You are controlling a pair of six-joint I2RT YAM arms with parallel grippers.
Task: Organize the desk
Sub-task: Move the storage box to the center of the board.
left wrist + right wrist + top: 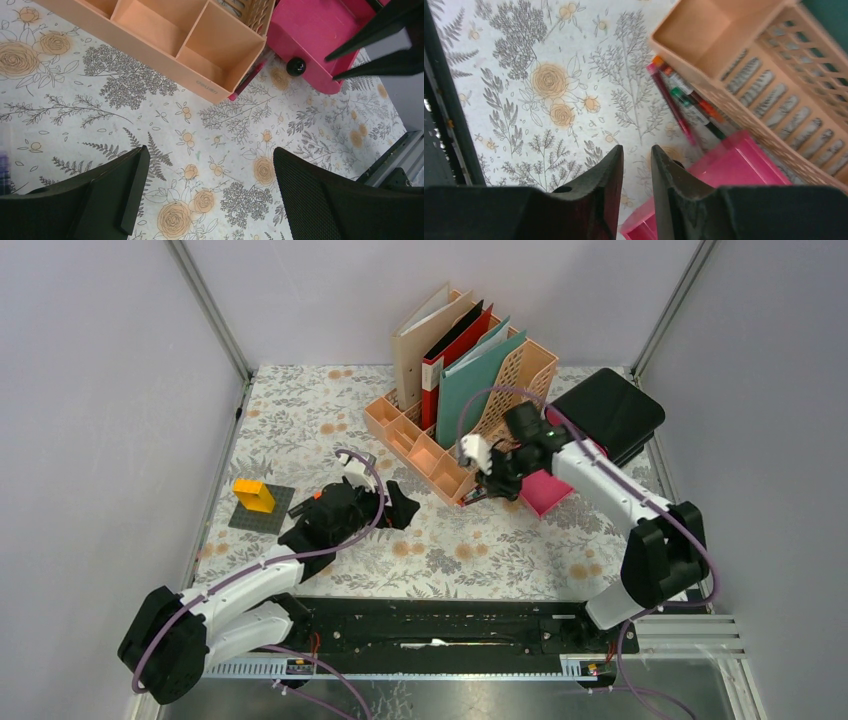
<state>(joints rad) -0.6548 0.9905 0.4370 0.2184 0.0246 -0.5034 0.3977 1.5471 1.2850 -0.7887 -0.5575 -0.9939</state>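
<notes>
Bearing a small embossed mark on the front wall of its low corner compartment, too small to read, the peach file rack point(150, 55) stood toward the back of the desk point(300, 410), and no other writing could be made out. The desk spread beneath the rack and out on all sides of it, a flat top under a whitish cloth printed with grey leaves, ferns and orange-brown roses, closed in by grey walls. Folders point(460, 350) in beige, red, black and teal stood upright in the rack's tall slots. Several pens point(684, 100) lay on the cloth against the rack's front right corner, and a pink box point(734, 165) sat just beside them. The right gripper point(637, 165) hung over that box at the same corner, its jaws nearly together with a thin gap and nothing seen in it. The left gripper point(210, 170) hovered over bare cloth in front of the rack, jaws wide apart and holding nothing. Well to the rack's left a yellow block point(253, 495) rested on a grey plate point(275, 510); to its right lay a black case point(610, 410).
</notes>
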